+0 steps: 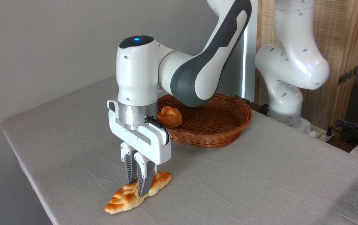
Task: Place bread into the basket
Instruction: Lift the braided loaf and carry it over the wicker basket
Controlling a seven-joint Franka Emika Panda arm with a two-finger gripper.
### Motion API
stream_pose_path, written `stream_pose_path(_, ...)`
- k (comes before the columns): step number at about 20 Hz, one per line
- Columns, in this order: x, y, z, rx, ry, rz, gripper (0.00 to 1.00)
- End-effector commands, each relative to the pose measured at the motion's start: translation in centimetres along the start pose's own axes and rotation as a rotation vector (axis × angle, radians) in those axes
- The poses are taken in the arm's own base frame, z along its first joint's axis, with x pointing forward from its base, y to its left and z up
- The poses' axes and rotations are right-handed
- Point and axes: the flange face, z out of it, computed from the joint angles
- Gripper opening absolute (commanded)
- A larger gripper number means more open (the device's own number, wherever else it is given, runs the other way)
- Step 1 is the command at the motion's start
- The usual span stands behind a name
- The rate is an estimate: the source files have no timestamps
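The bread (126,197), a long braided loaf in cream and golden orange, lies on the grey cloth near the table's front left edge. My gripper (137,187) points straight down over its middle, the two ribbed fingers (142,176) close together and pinching the loaf across its width. The loaf still touches the cloth. The basket (226,131), a shallow oval of reddish-brown wicker, stands behind and to the right of the gripper, partly hidden by my arm.
A small round orange bun (169,116) sits at the left end of the basket. The arm's white base (286,103) stands at the back right, with cables (354,128) beyond it. The table's left edge is close to the loaf.
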Motion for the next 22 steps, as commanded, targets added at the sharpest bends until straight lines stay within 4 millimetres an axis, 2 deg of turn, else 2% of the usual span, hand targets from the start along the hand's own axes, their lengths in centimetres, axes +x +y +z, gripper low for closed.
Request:
stream_pose_path(1, -0.6, 0.3, -7.2, -0.035, -0.009, 0.005, 0.25)
stream_pose_path(4, -1.5, 3.8, -13.0, -0.113, -0.036, 0.027, 0.25)
stream_pose_path(8, -3.1, 10.9, -16.4, -0.251, -0.212, 0.186, 0.26)
stream_pose_path(10, -4.4, 13.3, -17.2, -0.292, -0.273, 0.226, 0.26)
stream_pose_path(12, -5.4, 15.9, -16.2, -0.315, -0.310, 0.272, 0.26)
stream_pose_path(15, -7.6, 19.0, -12.9, -0.330, -0.382, 0.327, 0.30)
stream_pose_path(17, -8.7, 20.2, -11.3, -0.340, -0.409, 0.347, 0.35)
stream_pose_path(18, -8.9, 20.3, -10.8, -0.344, -0.414, 0.347, 0.42)
stream_pose_path(19, -9.0, 20.4, -10.6, -0.345, -0.416, 0.347, 0.45)
stream_pose_path(20, -9.1, 20.3, -10.5, -0.348, -0.419, 0.346, 0.53)
stream_pose_path(21, -9.0, 20.3, -10.4, -0.346, -0.416, 0.345, 0.76)
stream_pose_path(22, -8.8, 20.1, -10.3, -0.338, -0.403, 0.339, 0.94)
